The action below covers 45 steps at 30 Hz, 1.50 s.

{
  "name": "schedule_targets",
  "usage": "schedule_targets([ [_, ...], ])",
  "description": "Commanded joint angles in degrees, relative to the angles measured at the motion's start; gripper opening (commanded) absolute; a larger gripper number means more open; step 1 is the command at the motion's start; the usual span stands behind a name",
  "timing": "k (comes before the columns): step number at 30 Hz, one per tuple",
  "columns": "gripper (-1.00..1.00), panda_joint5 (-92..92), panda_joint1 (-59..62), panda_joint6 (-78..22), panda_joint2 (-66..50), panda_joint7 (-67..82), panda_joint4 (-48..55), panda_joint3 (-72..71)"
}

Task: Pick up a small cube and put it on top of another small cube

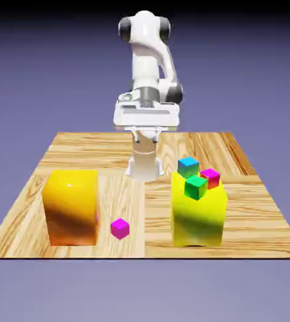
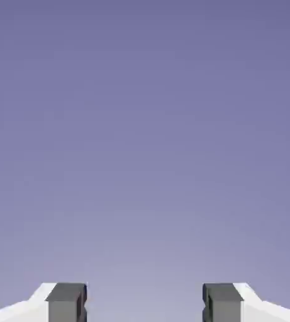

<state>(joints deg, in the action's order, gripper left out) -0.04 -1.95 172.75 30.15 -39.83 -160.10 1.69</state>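
A small magenta cube [image 1: 120,227] lies on the wooden table [image 1: 248,226], in front between two large blocks. Three more small cubes sit close together on top of the tall yellow block [image 1: 199,214]: a blue one [image 1: 188,166], a green one [image 1: 195,187] and a magenta-red one [image 1: 211,178]. My gripper [image 1: 146,131] hangs high over the far middle of the table, well apart from every cube. In the hand view the gripper [image 2: 145,305] faces only the plain backdrop. Its two grey fingertips [image 2: 66,303] stand wide apart with nothing between them.
A large orange-yellow block [image 1: 72,206] stands on the exterior view's left, about as tall as the yellow block on the right. The arm's white base and lower link [image 1: 143,165] rise from the middle of the table.
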Motion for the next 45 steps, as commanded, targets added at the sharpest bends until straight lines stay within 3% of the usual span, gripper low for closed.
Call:
schedule_targets([
  [1, 0.0, 0.0, -1.0, -1.0, -2.1, 2.2, 0.7, 1.4],
  [22, 0.0, -0.6, -22.5, -22.5, -44.6, 46.8, 16.1, 30.2],
  [29, 0.0, 6.7, -14.9, -12.6, -56.0, 51.8, 17.3, 21.7],
  [30, -1.0, 6.7, -14.9, -12.6, -56.0, 51.8, 17.3, 21.7],
  [39, -1.0, 0.3, -23.6, -25.0, -44.7, 46.7, 15.7, 29.9],
  [45, -1.0, 2.8, -33.0, -34.2, -48.1, 31.8, 26.5, 35.6],
])
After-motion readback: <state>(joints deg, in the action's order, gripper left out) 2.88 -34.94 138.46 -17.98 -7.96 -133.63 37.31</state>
